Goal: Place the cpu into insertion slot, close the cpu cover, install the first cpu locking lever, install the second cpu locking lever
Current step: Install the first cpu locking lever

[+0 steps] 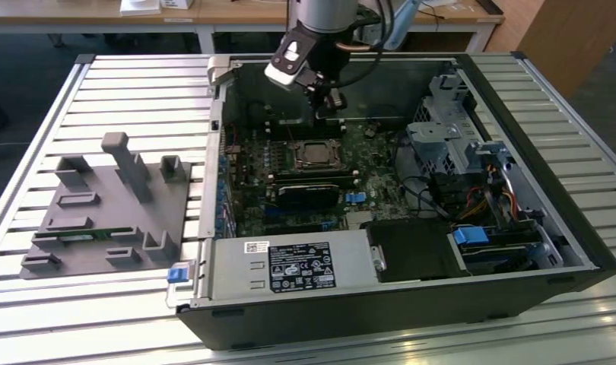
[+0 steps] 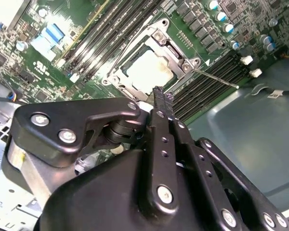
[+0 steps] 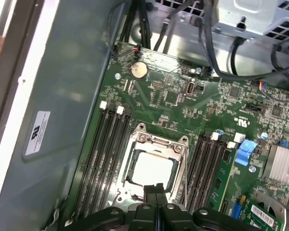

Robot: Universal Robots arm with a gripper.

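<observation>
cpu (image 3: 153, 169), dull silver square, sits flat in insertion slot (image 3: 129, 166) mid-motherboard (image 3: 183, 106) between the memory-slot banks (image 3: 103, 154), silvery cpu cover (image 3: 156, 143) frame lying down over it, chip top showing through cut-out.

In the first wrist view the claw (image 3: 155, 187) covers one edge of the cpu (image 3: 151, 168) and the cpu cover (image 3: 156, 141). In the exterior view the arm (image 1: 323, 11) is cut off above.
</observation>
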